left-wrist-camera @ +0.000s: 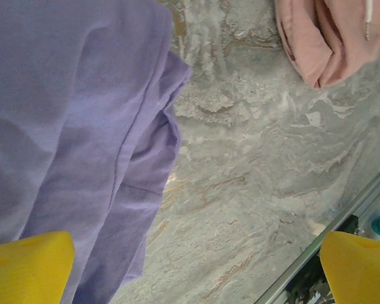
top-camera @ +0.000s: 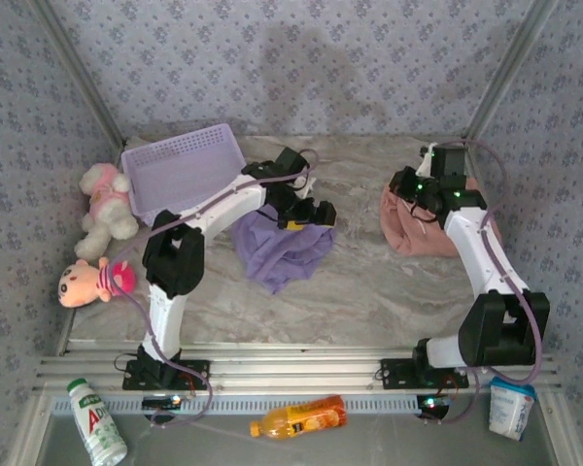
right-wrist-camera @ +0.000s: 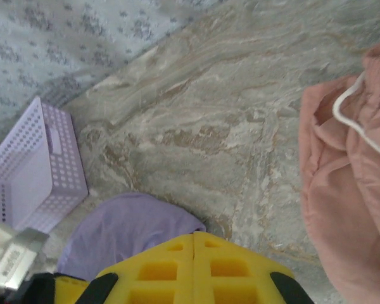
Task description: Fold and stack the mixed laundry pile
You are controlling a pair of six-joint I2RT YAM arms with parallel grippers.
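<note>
The lavender T-shirt [top-camera: 282, 248] lies crumpled on the marble table, left of centre. My left gripper [top-camera: 306, 214] hovers over its far right edge. In the left wrist view its yellow fingers [left-wrist-camera: 28, 266] stand wide apart and open, with the shirt [left-wrist-camera: 69, 126] under the left one and bare table between them. The salmon-pink garment [top-camera: 413, 228] is bunched at the right, its white drawstring [right-wrist-camera: 354, 120] showing. My right gripper [top-camera: 413, 189] hangs above its far left side, the yellow pads [right-wrist-camera: 194, 253] pressed together on nothing.
A lavender mesh basket [top-camera: 180, 170] stands at the back left. Two plush toys [top-camera: 107, 199] [top-camera: 87, 282] lie off the table's left edge. Bottles [top-camera: 97, 422] [top-camera: 301, 417] and a white cup [top-camera: 510, 408] sit below the front rail. Bare marble [top-camera: 369, 282] separates the garments.
</note>
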